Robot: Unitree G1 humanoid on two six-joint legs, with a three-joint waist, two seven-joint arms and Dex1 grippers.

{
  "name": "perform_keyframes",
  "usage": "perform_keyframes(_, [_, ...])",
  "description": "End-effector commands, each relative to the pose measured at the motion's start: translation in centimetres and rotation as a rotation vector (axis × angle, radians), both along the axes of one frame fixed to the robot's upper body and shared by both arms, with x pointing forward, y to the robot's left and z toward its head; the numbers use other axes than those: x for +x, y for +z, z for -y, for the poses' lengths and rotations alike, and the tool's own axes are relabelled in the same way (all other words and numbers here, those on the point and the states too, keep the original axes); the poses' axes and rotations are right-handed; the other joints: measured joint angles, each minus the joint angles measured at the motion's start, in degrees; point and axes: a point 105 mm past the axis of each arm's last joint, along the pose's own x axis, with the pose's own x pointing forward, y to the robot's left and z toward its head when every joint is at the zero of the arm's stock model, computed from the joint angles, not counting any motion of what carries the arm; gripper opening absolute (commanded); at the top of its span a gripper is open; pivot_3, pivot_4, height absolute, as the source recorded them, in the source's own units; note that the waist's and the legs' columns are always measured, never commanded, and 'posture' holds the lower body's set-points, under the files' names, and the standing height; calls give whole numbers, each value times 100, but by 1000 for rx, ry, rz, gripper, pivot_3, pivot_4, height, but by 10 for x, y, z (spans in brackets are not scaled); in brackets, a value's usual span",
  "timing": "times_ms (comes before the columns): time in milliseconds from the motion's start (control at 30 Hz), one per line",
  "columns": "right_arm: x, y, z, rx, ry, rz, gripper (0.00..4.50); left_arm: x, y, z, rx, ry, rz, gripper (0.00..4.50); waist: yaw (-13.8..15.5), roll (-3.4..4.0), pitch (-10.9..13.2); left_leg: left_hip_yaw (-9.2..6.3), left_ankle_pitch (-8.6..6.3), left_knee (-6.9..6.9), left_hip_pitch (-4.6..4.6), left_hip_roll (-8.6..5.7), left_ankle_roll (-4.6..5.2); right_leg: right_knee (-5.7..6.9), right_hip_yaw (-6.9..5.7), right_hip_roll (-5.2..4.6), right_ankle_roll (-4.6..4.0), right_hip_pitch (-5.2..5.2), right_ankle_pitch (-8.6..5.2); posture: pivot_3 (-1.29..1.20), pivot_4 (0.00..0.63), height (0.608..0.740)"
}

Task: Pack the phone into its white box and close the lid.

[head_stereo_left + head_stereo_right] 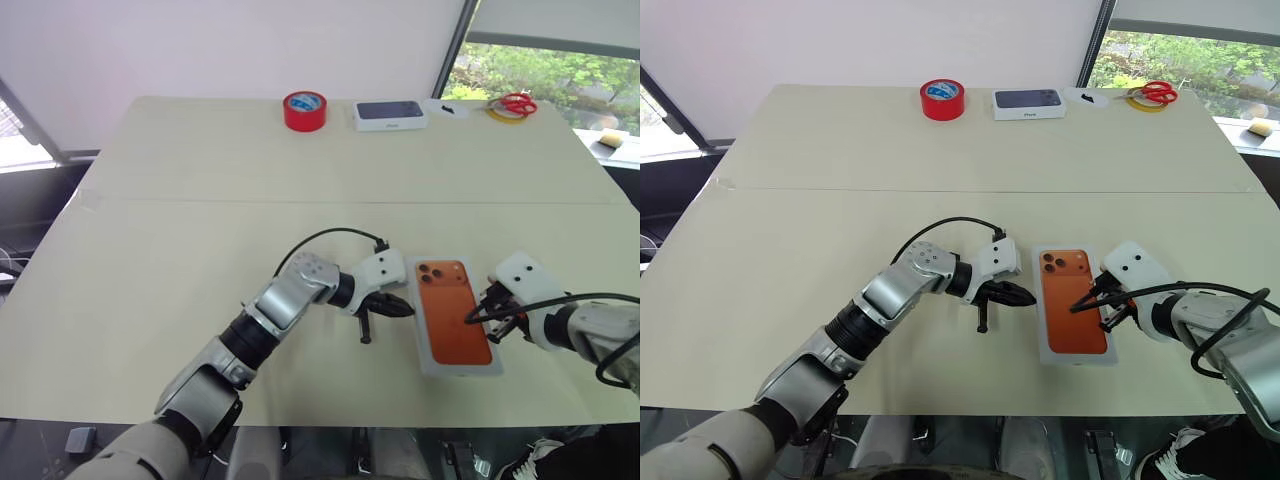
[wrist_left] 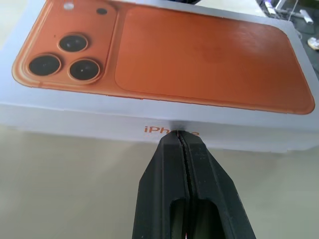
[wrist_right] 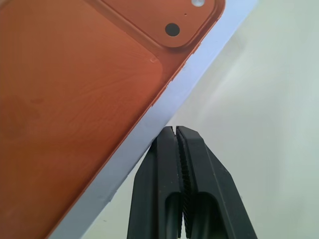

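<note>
Phone box: the shallow white cardboard box, with a copper-orange smartphone (image 1: 453, 311) pictured on top, back up with its lens cluster at the far corner, lies near the front edge of the table, a thin white rim showing all round the picture.
Left gripper: the left gripper (image 1: 404, 309) has its two black fingers pressed together, tip right at the box's left side wall; the left wrist view shows the tip (image 2: 178, 141) against the orange lettering on that wall, holding nothing.
Right gripper: the right gripper (image 1: 474, 318) is also pressed shut and empty, its tip at the box's right edge, over the white rim beside the pictured phone.
Table: a pale cream tabletop (image 1: 200, 230), with a seam running across it.
Far edge: a red roll of tape (image 1: 304, 110), a thicker white box with a dark phone pictured on top (image 1: 390, 115), and red-handled scissors (image 1: 515, 104) lying on a yellow ring, all well apart from the grippers.
</note>
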Motion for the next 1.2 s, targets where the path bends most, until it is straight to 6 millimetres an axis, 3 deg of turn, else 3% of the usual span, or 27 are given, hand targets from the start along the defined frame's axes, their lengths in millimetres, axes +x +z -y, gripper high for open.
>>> perform_keyframes(33, [-3, 5, -10, 18, 58, 14, 107, -6, 18, 14, -68, -42, 36, 0, 1, 0, 0, 0, 0, 0, 0, 0, 0, 0, 0, 0, 0, 0, 0, 0, 150, 730])
perform_keyframes(500, [-4, 4, -1, -8, 32, 11, 107, -5, 11, 10, -54, -17, 18, 0, 5, 0, 0, -1, 0, 1, 0, -1, 0, 0, 0, 0, 0, 2, 0, 0, 150, 730])
perform_keyframes(667, [-7, 21, 17, -47, 5, 59, 107, 2, 13, -3, -69, 23, -9, 0, 5, 0, 0, 0, 0, 1, 0, -1, 0, 0, 0, 0, 0, 2, 0, 0, 150, 730])
perform_keyframes(767, [-14, 31, 23, -44, 28, 86, 107, 12, 24, -6, -118, 79, -37, 0, 6, 0, 0, -1, 0, 1, 3, 0, 0, 0, -1, 0, 0, 6, 0, 0, 150, 730])
perform_keyframes(933, [-35, 40, -1, 75, 159, 83, 107, 22, 36, 3, -156, 130, -39, 0, 16, -1, 0, -3, 0, 3, 4, -2, 0, 0, -1, 0, 1, 11, 0, 0, 150, 730])
perform_keyframes(1033, [-49, 25, -19, 122, 214, 25, 107, 21, 29, 16, -119, 122, -14, 0, 19, -2, 0, -10, 0, 5, 5, -3, 0, -1, -6, 0, 2, 18, 0, 0, 150, 730])
perform_keyframes(1200, [-55, -4, -29, 133, 181, -36, 107, 22, 11, 25, -18, 114, 0, 0, -2, -2, -3, -11, 0, 4, 6, -3, 0, -1, -6, 0, 2, 14, -1, 0, 150, 730])
